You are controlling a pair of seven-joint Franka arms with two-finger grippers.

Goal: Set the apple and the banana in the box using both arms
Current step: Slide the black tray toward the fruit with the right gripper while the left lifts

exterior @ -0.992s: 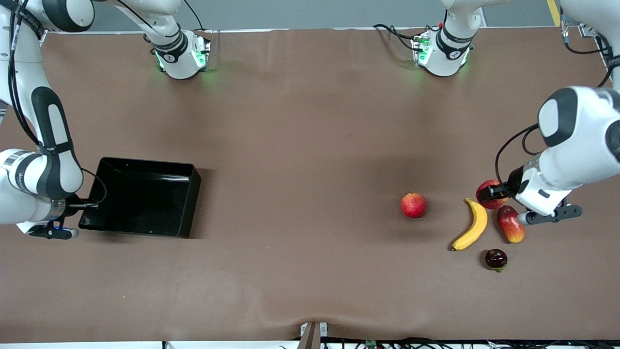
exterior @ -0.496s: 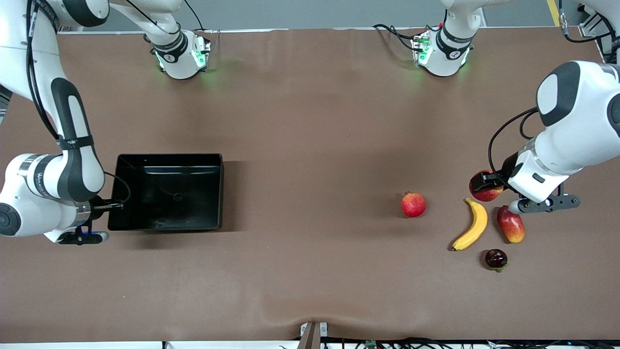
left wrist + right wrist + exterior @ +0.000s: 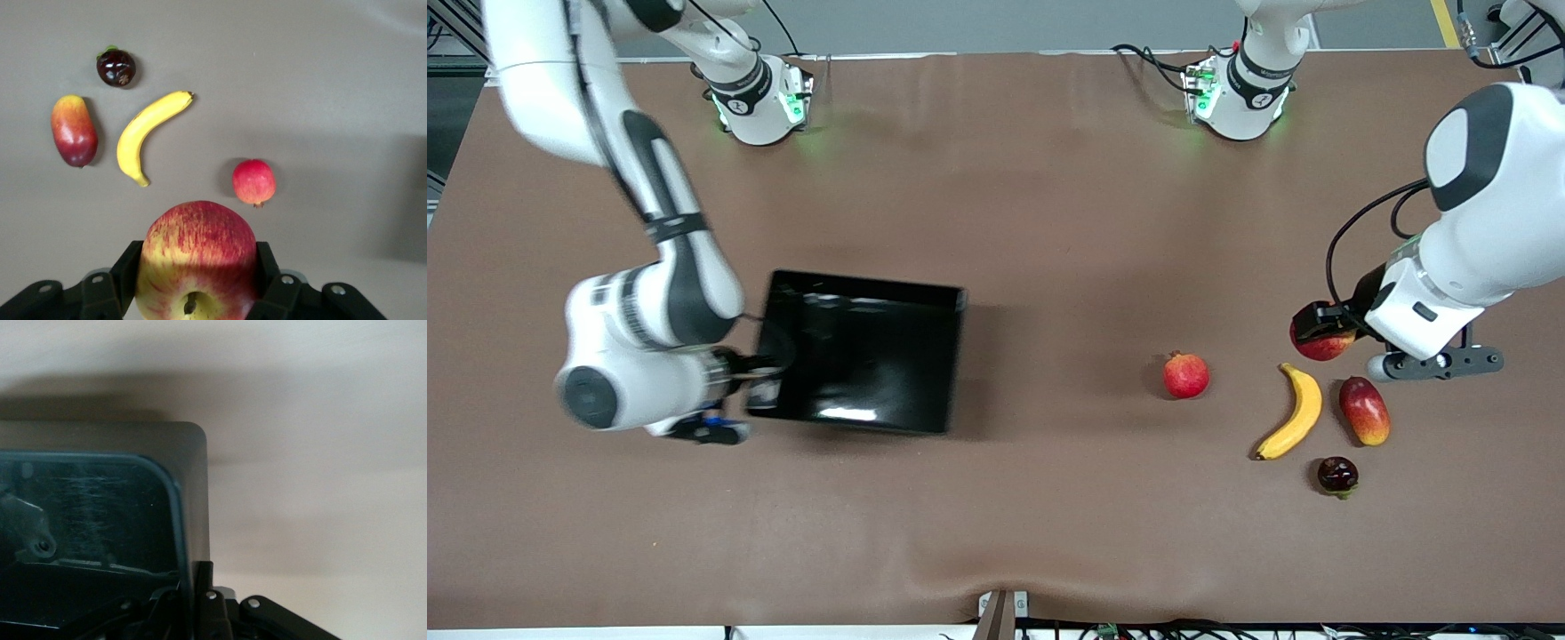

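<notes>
The apple [image 3: 197,260] is clamped in the left gripper [image 3: 199,280], in the air over the table [image 3: 1049,222] by the banana [image 3: 1292,412], mango [image 3: 1364,410] and pomegranate [image 3: 1185,375]. The box [image 3: 863,356] wall is pinched by the closed right gripper [image 3: 200,600] toward the right arm's end.

The right arm is reaching from its base down toward the front camera, elbow bent, wrist turned sideways. The right gripper [image 3: 758,384] is clamping its jaws tight on the wall of the box [image 3: 871,356]. The left arm is bending at its end of the tabletop, and the left gripper [image 3: 1325,331] is gripping the apple [image 3: 197,260] between its jaws, up in the air.
</notes>
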